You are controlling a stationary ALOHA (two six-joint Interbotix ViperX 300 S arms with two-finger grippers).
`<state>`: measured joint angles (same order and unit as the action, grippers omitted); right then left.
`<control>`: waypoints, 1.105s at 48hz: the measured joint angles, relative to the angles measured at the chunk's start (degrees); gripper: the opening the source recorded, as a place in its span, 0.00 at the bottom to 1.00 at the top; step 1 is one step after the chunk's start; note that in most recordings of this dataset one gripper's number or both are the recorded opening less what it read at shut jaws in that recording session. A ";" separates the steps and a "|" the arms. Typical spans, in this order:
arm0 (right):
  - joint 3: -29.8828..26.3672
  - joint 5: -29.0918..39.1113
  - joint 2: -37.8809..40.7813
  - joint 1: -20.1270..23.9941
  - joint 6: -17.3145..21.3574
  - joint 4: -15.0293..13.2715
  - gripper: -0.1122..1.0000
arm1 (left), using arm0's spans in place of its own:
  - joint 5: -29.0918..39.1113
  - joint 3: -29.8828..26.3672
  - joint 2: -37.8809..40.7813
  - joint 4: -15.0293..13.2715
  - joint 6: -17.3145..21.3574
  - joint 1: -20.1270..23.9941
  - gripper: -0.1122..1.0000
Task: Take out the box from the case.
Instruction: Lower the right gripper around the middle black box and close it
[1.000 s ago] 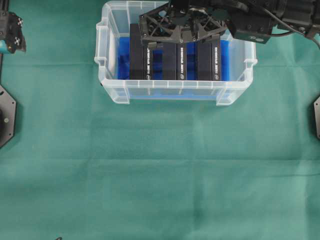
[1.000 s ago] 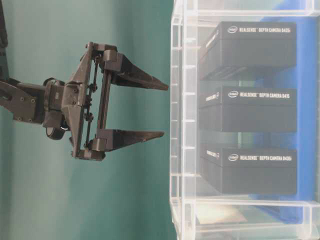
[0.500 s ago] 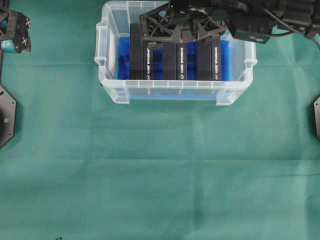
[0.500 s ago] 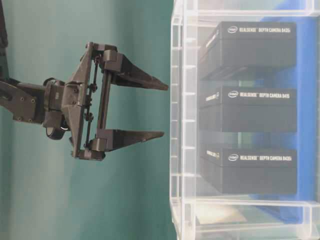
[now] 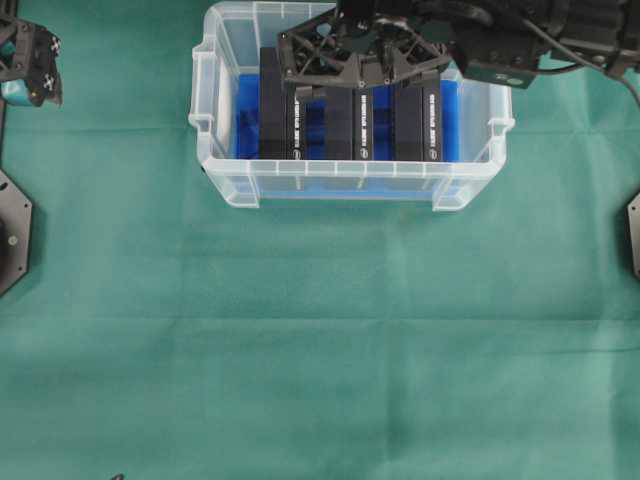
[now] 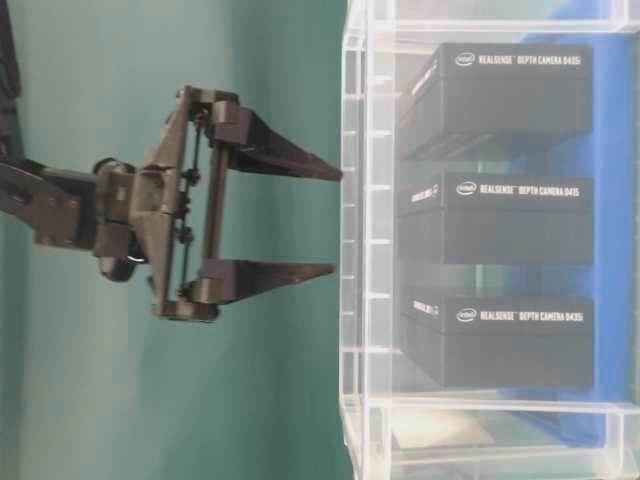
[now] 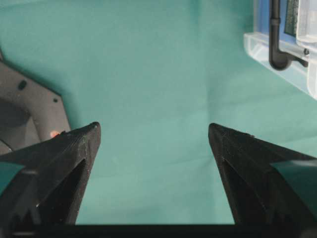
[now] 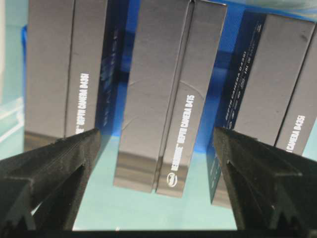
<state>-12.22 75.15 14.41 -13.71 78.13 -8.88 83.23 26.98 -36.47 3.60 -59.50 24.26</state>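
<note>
Case [image 5: 352, 180] | 3 black boxes [image 5: 362, 122] upright inside | green cloth [image 5: 245, 120]

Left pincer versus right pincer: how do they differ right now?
The right pincer hangs over the case, its fingers straddling the middle box of the three; the left pincer is off to the side over bare green cloth, another clear bin only at the edge of its view. Both are wide open and empty.
</note>
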 measured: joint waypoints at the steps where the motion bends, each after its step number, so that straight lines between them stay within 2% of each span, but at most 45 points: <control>1: 0.18 -0.09 0.18 0.09 0.00 0.00 0.95 | 0.09 0.00 0.00 0.09 0.00 0.00 0.91; 15: 4.22 -2.99 1.23 0.00 0.88 0.00 0.95 | 0.00 0.00 0.00 0.09 0.00 0.00 0.91; 27: 7.82 -8.96 1.23 -0.26 1.49 -0.09 0.95 | 0.00 0.00 -0.09 0.09 0.00 -0.09 0.91; 53: 11.25 -13.36 1.41 -1.67 1.58 -0.09 0.95 | 0.00 0.00 0.35 0.09 0.00 -0.09 0.91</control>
<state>-0.97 61.79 15.82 -15.38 79.72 -8.96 83.23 26.98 -36.12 3.69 -59.50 24.17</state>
